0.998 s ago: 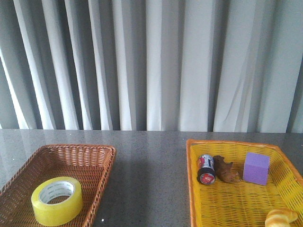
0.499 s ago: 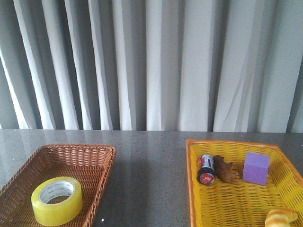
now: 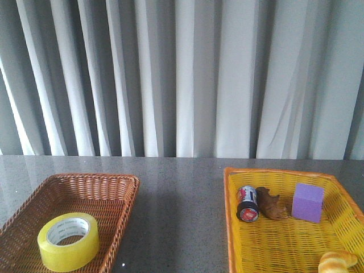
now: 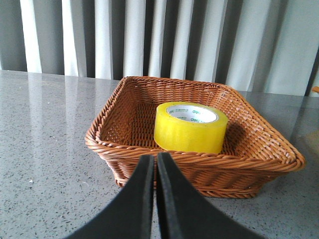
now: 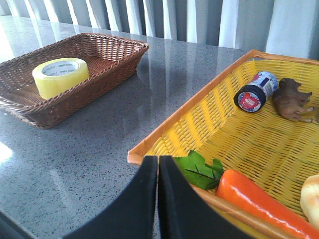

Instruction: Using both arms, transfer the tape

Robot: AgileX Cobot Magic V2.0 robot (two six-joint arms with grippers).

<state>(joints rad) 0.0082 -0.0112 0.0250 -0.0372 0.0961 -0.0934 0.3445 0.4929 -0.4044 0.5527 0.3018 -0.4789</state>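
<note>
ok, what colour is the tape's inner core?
White with small green print; the tape itself is translucent yellow. Clearest in the left wrist view.

Lower left of the front view sits the wicker basket (image 3: 108,199), and the tape (image 3: 68,241) lies flat inside it, toward its near right part. Over at lower right sits the second basket (image 3: 232,227), well apart from the first, with bare table (image 3: 182,205) between them. In that basket's far end, left to right: the can (image 3: 247,203) on its side, the animal figure (image 3: 271,205) just beside it, then the cube (image 3: 307,202). A croissant (image 3: 336,263) lies at the bottom right corner.
</note>
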